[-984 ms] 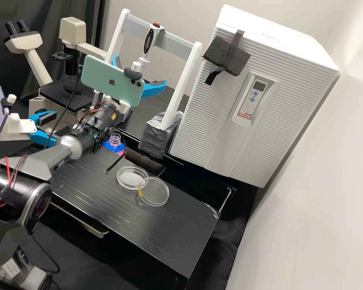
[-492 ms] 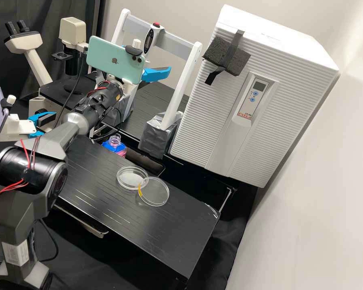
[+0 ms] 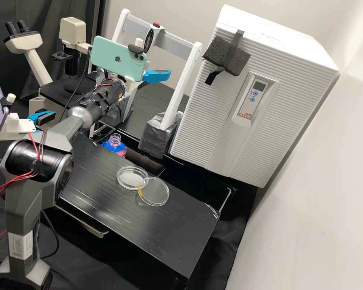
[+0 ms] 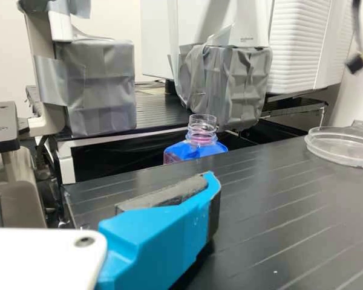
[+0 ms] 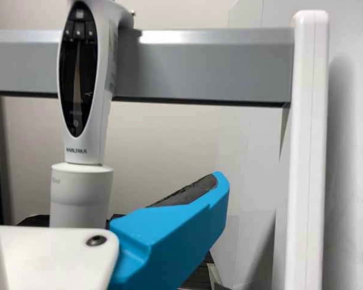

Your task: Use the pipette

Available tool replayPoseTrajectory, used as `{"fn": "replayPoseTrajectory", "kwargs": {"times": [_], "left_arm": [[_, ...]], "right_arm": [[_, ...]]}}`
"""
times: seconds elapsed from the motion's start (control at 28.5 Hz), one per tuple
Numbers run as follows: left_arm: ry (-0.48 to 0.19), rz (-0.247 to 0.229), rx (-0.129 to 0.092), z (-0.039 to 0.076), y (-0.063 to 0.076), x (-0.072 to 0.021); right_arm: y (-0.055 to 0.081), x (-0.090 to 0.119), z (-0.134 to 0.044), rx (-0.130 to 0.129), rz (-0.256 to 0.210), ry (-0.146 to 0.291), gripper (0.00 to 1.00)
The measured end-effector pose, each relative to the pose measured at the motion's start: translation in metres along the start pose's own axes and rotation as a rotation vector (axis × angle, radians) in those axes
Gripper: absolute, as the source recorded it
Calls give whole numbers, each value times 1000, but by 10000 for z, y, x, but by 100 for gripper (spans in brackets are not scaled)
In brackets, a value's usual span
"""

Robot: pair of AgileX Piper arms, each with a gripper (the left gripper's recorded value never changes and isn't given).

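While the pipette point(image 3: 149, 38) is hanging upright on the stand point(image 3: 184, 76), untouched, the first step, the pickup, is waiting to be done.

- Right gripper point(image 3: 151, 75): hovering just beside the pipette's lower barrel, spread, holding nothing.
- Left gripper point(image 3: 39, 117): sitting low over the bench point(image 3: 169, 229), well apart from the pipette, spread, empty.
- Bottle point(image 3: 116, 143) of pink liquid: standing at the bench's far edge.
- Two dishes point(image 3: 132, 176): lying touching nearby.

Next move, as judged: bringing the jaws around the barrel, closing, lifting clear of the stand.
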State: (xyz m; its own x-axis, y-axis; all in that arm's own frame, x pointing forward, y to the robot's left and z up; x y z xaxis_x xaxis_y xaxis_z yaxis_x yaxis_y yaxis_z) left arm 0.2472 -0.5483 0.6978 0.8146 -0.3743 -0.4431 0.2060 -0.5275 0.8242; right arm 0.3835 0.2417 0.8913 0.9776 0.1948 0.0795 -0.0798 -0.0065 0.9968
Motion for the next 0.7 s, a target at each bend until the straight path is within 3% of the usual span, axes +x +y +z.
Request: {"fn": "replayPoseTrajectory", "kwargs": {"times": [0.42,0.7], "left_arm": [[-5,17,1,10,43,46],[-7,20,2,10,48,73]], "right_arm": [[-24,32,28,3,-9,-16,0],[-11,30,55,24,-6,-23,0]]}}
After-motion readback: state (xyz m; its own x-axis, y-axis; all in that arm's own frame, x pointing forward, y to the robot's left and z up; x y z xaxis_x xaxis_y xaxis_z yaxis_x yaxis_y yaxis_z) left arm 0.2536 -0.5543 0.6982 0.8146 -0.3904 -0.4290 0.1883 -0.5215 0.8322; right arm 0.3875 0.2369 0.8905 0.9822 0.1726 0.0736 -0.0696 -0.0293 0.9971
